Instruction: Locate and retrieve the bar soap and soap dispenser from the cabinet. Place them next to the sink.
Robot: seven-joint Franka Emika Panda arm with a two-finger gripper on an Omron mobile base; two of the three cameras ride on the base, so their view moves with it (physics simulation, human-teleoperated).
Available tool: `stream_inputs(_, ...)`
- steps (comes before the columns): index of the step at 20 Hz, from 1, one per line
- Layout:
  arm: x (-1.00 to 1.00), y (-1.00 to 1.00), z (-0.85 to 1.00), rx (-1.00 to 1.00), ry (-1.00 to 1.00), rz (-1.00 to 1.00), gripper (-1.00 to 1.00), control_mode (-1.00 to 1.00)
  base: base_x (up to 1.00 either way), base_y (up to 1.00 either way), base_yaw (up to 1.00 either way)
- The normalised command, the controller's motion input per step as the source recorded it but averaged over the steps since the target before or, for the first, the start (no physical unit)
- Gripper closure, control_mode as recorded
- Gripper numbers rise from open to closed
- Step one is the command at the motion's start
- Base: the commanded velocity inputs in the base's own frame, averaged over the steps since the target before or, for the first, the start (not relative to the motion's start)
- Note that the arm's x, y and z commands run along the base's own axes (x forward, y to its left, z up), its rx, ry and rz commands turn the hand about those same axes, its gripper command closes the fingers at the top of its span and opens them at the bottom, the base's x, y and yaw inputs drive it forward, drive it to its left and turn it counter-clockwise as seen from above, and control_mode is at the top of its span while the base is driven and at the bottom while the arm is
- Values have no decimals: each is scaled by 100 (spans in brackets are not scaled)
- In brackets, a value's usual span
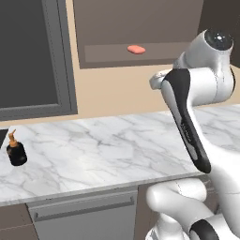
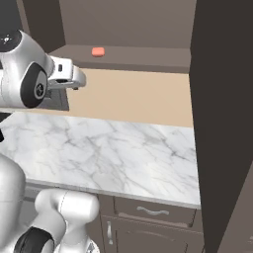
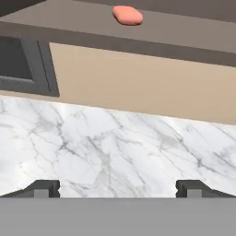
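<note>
Two soaps apart, fingers (image 3: pixel 118 189) spread wide and empty.
Bar soap (image 1: pixel 136 49) lies on the far cabinet (image 1: pixel 140 28) shelf; soap dispenser (image 1: pixel 16 150) stands upright at the marble surface's (image 1: pixel 103 150) left end, well below.

You see a salmon-pink bar soap (image 1: pixel 136 49) on the cabinet's (image 1: pixel 140 28) grey-brown shelf, a black soap dispenser (image 1: pixel 16 151) with orange-brown nozzle, and a white grey-veined marble counter (image 1: pixel 103 150).

Bar soap (image 1: pixel 136 48) lies on the cabinet (image 1: pixel 140 33) shelf, at twelve o'clock above the marble counter (image 1: pixel 103 150). The soap dispenser (image 1: pixel 16 150) stands on the counter's edge at nine o'clock.
</note>
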Motion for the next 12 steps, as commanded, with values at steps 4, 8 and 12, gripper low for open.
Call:
stream_inputs(4,0,-48,32,5,-43,14,-100,-100,0,0,0)
stream_inputs(8,0,-12,25,5,-27,3,-100,-100,0,0,0)
stream_inputs(12,8,1,8,0,4,-2,-100,-100,0,0,0)
